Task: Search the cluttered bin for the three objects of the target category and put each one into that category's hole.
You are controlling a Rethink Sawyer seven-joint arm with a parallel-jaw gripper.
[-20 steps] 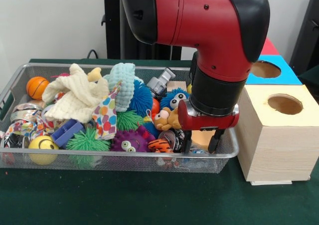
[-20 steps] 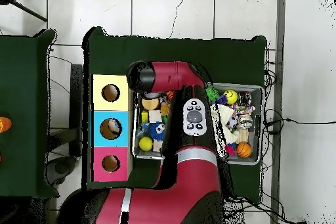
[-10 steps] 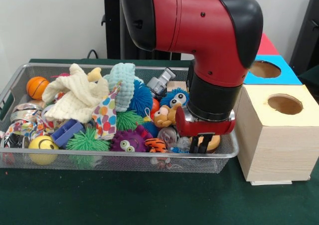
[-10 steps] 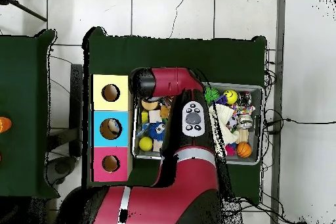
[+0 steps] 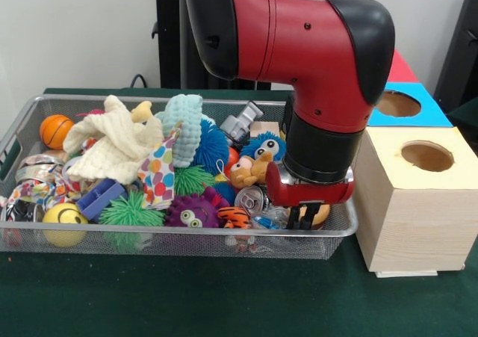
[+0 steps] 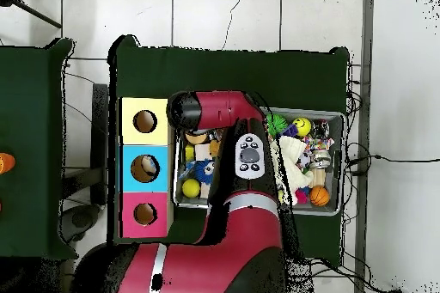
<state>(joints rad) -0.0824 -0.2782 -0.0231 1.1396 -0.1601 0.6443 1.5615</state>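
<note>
A wire mesh bin [image 5: 187, 234] is packed with toys. My gripper [image 5: 302, 217] reaches down into its right front corner, beside the cream wooden box [image 5: 388, 225]. Its fingers stand close together, shut at a clear plastic packet in front of a tan wooden piece [image 5: 320, 214]; the bin's rim hides part of the hold. Just left of the fingers lie a silver can [image 5: 250, 199] and a small tiger toy [image 5: 239, 217]. In the overhead view the arm [image 6: 245, 156] covers the gripper. The cream box has a round hole [image 5: 426, 156]; behind it stand a blue box [image 5: 398, 104] and a red one [image 5: 403, 72].
The bin also holds a purple fuzzy ball with eyes [image 5: 193, 211], a green spiky ball [image 5: 131, 211], a yellow smiley ball [image 5: 63, 219], an orange ball [image 5: 55, 130] and a cream cloth [image 5: 112, 143]. From above, the three boxes [image 6: 144, 168] line one side of the bin [image 6: 342, 165].
One second ago the fingers stood wide apart in front of the tan piece. They have since come together and dropped a little lower in the corner; the arm swung slightly.
</note>
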